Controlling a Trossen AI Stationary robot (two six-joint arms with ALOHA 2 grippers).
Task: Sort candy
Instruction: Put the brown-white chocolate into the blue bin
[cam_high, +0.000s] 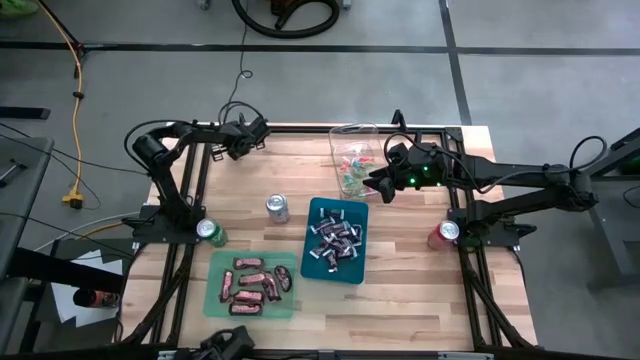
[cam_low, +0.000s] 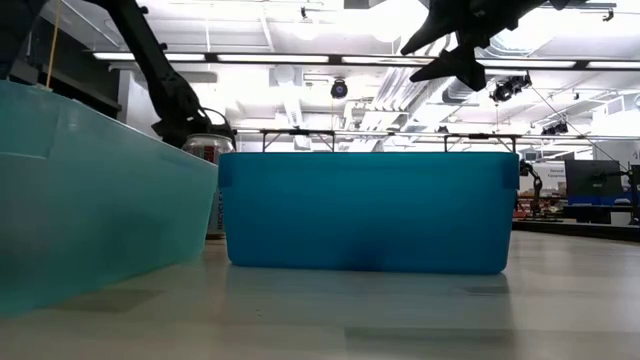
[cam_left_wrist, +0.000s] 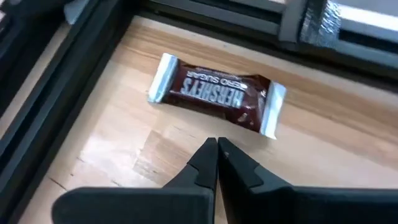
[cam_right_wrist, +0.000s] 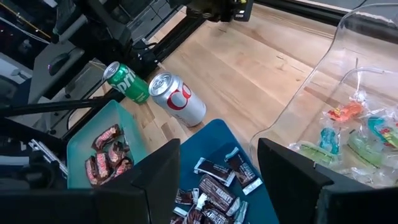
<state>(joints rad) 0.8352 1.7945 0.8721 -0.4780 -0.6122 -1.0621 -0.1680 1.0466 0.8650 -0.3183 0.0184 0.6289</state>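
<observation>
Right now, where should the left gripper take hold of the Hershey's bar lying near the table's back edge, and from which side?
Grip the Hershey's bar across its narrow middle, coming straight down from above. It lies flat on the wooden table, so only its long edges offer purchase; the crimped silver ends are thin. The left gripper is shut and must open first.

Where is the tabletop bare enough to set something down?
Bare wood lies between the left gripper and the silver can, and right of the blue tray. It is crowded around the green tray, blue tray and clear bin.
</observation>
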